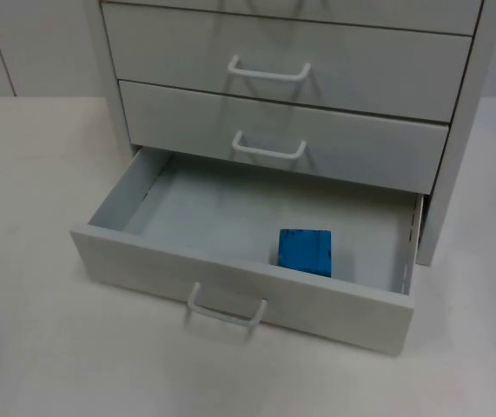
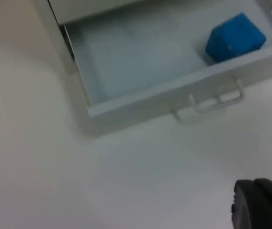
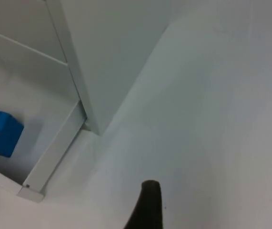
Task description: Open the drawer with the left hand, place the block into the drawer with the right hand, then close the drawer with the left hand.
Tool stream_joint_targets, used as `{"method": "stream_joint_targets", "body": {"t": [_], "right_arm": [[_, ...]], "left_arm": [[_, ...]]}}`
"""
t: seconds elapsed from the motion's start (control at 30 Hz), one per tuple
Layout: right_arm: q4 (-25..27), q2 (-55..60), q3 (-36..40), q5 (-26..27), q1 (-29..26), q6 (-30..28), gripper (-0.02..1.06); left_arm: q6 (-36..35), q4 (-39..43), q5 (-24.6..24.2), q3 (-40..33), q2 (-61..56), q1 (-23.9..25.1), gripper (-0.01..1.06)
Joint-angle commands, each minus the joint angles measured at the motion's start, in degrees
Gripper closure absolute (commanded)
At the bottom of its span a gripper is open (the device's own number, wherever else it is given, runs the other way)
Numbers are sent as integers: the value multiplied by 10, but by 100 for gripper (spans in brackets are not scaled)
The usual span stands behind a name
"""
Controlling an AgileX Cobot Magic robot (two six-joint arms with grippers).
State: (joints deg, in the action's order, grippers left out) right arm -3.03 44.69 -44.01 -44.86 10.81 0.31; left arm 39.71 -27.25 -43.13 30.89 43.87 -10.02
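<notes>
Black fingertips are what can be made out of either arm, the left pincers clenched, though whether the right ones are spread or clenched I cannot tell. The left gripper hovers over bare tabletop in front of the open drawer, well apart from its handle. The right gripper hangs over the table beside the cabinet's right flank, holding nothing that can be seen; it appears to be waiting.

Inside the pulled-out bottom drawer lies the blue block, resting on the drawer floor close behind the front panel and toward its right end, touching neither side wall. The two upper drawers are closed.

By my reading, opening and placing are done. What remains is the closing: the left gripper must reach the front panel or handle and push the drawer home.
</notes>
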Motion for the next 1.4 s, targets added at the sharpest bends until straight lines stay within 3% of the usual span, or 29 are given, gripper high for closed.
{"method": "stream_joint_targets", "body": {"t": [0.0,0.13,0.27,0.3,0.47,0.5,0.67,0.7,0.83,1.03,1.1,1.17,1.27,1.37], "right_arm": [[-3,-3,9,17,3,3,34],[-3,-3,29,27,3,3,34],[-3,-3,37,32,3,8,34],[-3,-3,37,32,3,8,34],[-3,-3,37,32,3,8,34],[-3,-3,37,32,3,8,34],[-12,-3,37,32,3,8,34],[-12,-3,37,32,3,8,34],[-16,-3,37,32,3,8,34],[-27,-3,37,32,3,8,34],[-28,-3,37,32,3,9,34],[-28,-3,37,32,3,9,34],[-28,-3,37,32,3,11,34],[-28,-3,37,32,3,17,34]], "left_arm": [[4,-6,-1,15,33,1,105],[4,11,-11,61,86,-13,105],[-93,153,-9,122,140,-78,105],[-93,153,-9,122,140,-78,105],[-237,415,4,128,188,-215,105],[-237,415,4,128,188,-215,105],[-307,582,6,128,248,-347,105],[-307,582,6,128,248,-347,105],[-416,682,7,128,298,-392,105],[-426,701,76,115,342,-421,105],[-473,766,118,76,351,-433,105],[-491,786,122,66,351,-436,105],[-624,939,137,17,355,-448,105],[-669,978,139,14,366,-448,105]]}}
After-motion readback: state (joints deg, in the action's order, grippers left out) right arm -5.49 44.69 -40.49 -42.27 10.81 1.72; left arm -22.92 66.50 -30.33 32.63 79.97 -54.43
